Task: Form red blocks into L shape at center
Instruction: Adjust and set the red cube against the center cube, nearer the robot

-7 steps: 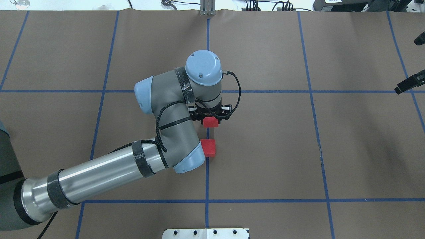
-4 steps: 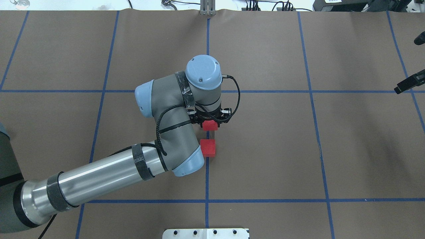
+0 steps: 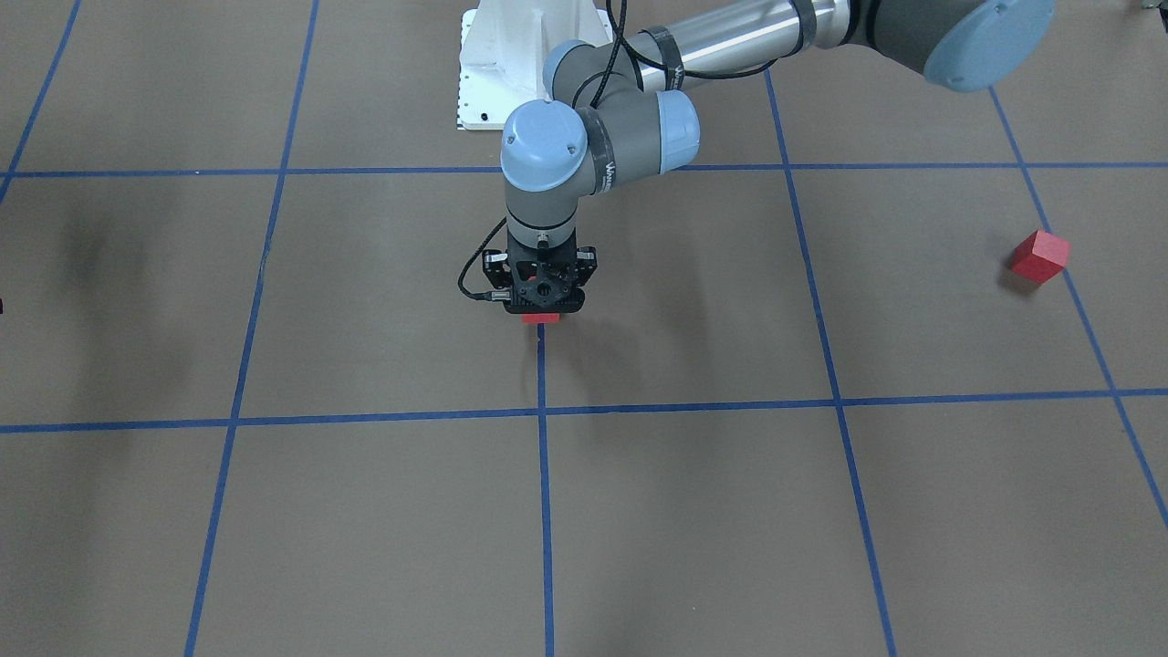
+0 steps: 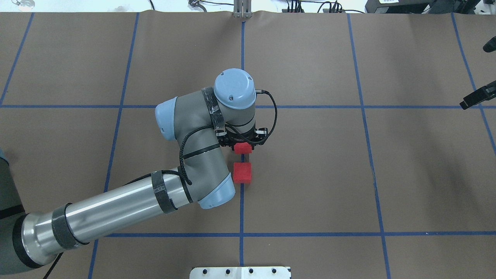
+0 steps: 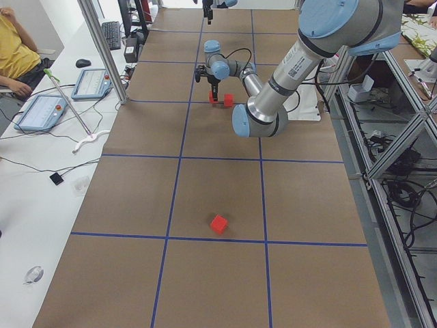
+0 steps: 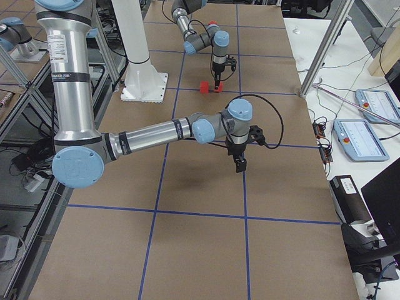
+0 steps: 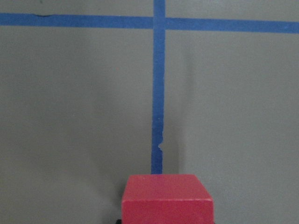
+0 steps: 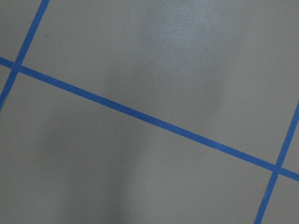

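Gripping one red block (image 7: 166, 198), the left gripper (image 4: 243, 150) is pointing straight down over the centre line (image 4: 242, 58), clenched on the cube; whether that cube is resting or lifted I cannot tell. A second block (image 4: 242, 173) is lying across the same line, a little further along it toward the robot, with a sliver of blue showing between the two cubes. A third block (image 3: 1038, 255) is sitting alone, well off the line on the robot's left side. The right gripper (image 6: 240, 164) is hovering far off the line on the opposite side; released or clenched, I cannot tell.
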Available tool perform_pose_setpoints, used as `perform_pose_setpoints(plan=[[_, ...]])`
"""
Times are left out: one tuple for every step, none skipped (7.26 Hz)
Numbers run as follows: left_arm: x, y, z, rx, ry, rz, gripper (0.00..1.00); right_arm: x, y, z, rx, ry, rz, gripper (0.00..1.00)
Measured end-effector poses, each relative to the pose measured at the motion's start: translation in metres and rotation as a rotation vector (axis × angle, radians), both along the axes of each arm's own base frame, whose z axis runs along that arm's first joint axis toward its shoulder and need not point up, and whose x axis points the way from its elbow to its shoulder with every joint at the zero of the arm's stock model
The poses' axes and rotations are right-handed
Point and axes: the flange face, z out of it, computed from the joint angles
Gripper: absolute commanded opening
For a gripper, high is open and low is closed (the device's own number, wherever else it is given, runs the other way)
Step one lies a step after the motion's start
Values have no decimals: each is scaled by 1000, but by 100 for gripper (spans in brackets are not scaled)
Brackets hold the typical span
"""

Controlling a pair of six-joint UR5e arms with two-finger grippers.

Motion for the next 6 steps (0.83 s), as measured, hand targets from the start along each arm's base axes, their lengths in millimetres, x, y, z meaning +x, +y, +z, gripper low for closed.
perform_pose_setpoints(plan=[[1, 1, 0, 3, 0, -7, 18, 0, 0, 0, 0, 0, 0, 100], [2, 3, 0, 7, -1, -16, 18, 0, 0, 0, 0, 0, 0, 100], [4, 5, 0, 12, -4, -22, 18, 0, 0, 0, 0, 0, 0, 100], [6, 8, 0, 20, -6, -25, 18, 0, 0, 0, 0, 0, 0, 100], [8, 13, -2, 28, -5, -25, 18, 0, -1, -1, 1, -1, 0, 100], [9, 17, -4, 34, -3, -25, 18, 0, -1, -1, 2, -1, 1, 100]])
